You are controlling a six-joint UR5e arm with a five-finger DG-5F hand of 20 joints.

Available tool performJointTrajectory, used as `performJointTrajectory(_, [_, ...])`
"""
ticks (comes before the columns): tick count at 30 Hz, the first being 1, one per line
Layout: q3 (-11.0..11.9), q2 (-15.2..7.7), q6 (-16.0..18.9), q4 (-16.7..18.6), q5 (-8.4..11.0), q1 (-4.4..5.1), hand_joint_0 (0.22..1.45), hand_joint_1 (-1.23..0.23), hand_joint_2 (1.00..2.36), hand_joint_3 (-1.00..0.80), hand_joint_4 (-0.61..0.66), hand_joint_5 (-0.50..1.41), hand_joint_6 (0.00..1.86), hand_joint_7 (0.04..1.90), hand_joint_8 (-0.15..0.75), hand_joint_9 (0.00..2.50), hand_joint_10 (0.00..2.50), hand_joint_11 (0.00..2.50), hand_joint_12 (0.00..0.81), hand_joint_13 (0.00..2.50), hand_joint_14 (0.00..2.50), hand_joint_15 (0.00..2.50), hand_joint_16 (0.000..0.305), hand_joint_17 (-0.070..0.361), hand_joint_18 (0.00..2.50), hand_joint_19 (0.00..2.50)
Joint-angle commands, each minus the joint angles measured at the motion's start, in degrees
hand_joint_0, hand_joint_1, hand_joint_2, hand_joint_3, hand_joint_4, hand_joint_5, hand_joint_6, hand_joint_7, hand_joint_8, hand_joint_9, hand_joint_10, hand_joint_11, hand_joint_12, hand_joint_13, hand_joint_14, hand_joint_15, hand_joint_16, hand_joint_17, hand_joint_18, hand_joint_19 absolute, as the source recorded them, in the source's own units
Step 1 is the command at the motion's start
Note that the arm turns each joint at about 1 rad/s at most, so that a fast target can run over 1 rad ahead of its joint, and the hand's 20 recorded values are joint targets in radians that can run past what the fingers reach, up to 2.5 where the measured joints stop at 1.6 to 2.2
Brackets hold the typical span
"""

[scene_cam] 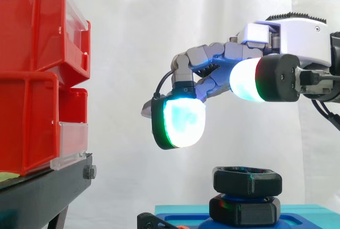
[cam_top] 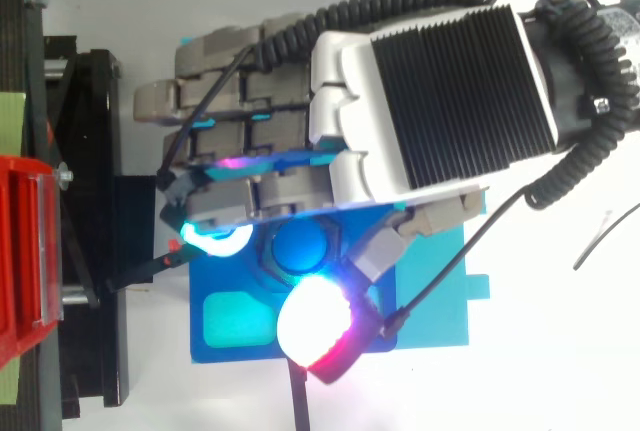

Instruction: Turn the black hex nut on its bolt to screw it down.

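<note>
Side view: robot hand is hovering above the nut, touching nothing.
Its fingers are hanging loosely spread, gripping nothing; the nut is sitting just below its glowing pads, on its bolt on a blue base. Red bins are standing well beyond the pads.

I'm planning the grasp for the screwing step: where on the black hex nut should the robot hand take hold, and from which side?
Probably its opposite flat side faces, coming down from above. The black hex nut sits level above the blue base, flats upright with open space either side, and the robot hand hovers open over it.
</note>
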Motion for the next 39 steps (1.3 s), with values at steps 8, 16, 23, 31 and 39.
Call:
performJointTrajectory(8, [0.0,0.0,0.0,-1.7,2.79,2.89,0.5,-0.2,1.0,-0.5,0.13,-0.04,0.5,1.26,0.237,0.72,0.01,0.16,0.286,0.49,0.0,0.0,0.045,0.101,0.42,0.29])
performJointTrajectory(16, [0.0,-0.4,-0.1,-1.9,3.32,3.68,0.5,-0.21,1.0,-0.5,0.11,-0.04,0.5,1.22,0.231,0.73,0.01,0.17,0.286,0.49,0.0,0.01,0.045,0.101,0.43,0.28])
performJointTrajectory(23, [0.0,-2.1,-0.1,-1.2,3.05,3.5,0.5,-0.21,1.0,-0.5,0.11,-0.03,0.5,1.29,0.231,0.74,0.01,0.17,0.286,0.49,0.0,0.0,0.045,0.1,0.42,0.28])
performJointTrajectory(31, [0.0,-2.1,-0.1,-1.7,2.97,3.33,0.5,-0.21,1.0,-0.5,0.1,-0.01,0.5,1.42,0.233,0.76,0.01,0.17,0.283,0.49,0.0,0.01,0.044,0.099,0.42,0.28])
performJointTrajectory(39, [0.0,-2.1,-0.1,-2.4,2.53,3.15,0.5,-0.21,1.0,-0.5,0.11,0.0,0.51,1.48,0.235,0.78,0.01,0.17,0.282,0.5,0.0,0.0,0.044,0.099,0.43,0.28])
